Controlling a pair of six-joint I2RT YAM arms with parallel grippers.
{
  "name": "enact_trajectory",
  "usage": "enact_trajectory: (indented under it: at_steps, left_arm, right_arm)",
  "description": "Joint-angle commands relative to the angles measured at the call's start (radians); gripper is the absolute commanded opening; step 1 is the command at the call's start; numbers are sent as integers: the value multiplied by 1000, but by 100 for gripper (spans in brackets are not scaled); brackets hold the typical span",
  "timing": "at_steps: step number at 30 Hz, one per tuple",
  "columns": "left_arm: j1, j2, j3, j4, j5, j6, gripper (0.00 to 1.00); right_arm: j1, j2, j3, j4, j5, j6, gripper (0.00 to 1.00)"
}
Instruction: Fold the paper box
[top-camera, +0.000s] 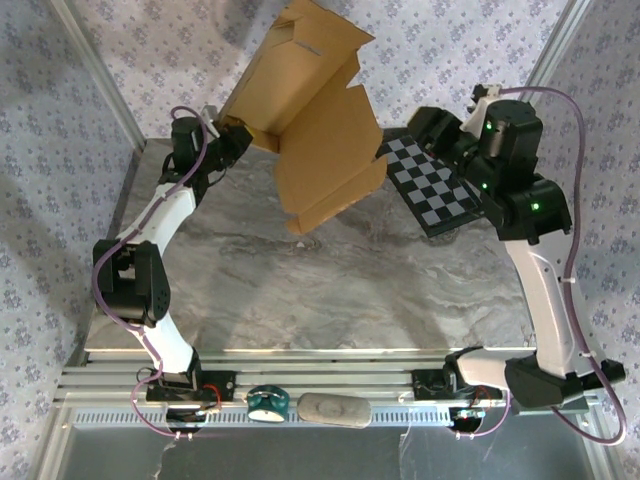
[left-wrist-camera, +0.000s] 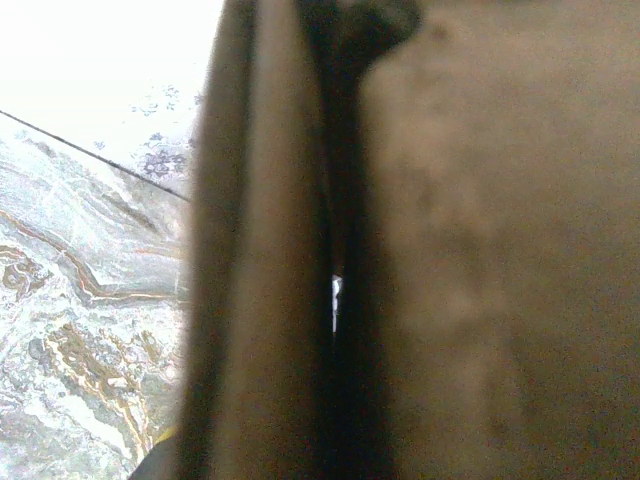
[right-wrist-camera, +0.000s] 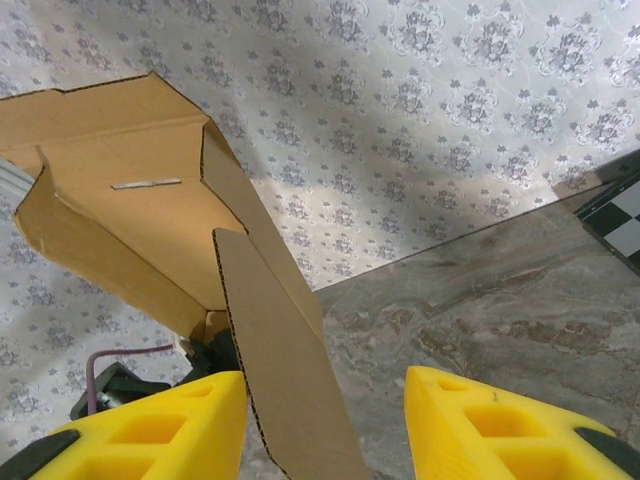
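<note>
Box (top-camera: 320, 150) aloft, upper centre, pinched by left gripper (top-camera: 236, 133); right gripper (right-wrist-camera: 322, 380) part open, flap (right-wrist-camera: 285, 400) in front of fingers (right-wrist-camera: 150, 430).

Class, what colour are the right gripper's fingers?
Yellow fingers, clearest in the right wrist view.

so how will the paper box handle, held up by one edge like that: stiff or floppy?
Probably light: the left gripper holds the whole paper box aloft by one edge. Panels look stiff, but likely hinge at creases; flaps sit at different angles. The flap in front of the open right gripper would probably swing if pushed.
</note>
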Motion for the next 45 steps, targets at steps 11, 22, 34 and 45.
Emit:
enact_trajectory:
  at_steps: [11,22,34,45]
  left_arm:
    - [-131,13,331,-547,-266,308,0]
    - [-258,92,589,-884,-577,477,0]
    - [-315,135,683,-968,-631,541,0]
    - [-337,159,735,-1007,-675,570,0]
  right_arm:
    - [25,163,263,-125,-23,-3,47]
    - [16,368,590,-206,-39,14,48]
    - [-60,549,696,-342,-179,193,47]
    - [-71,524,613,-379,-138,192,47]
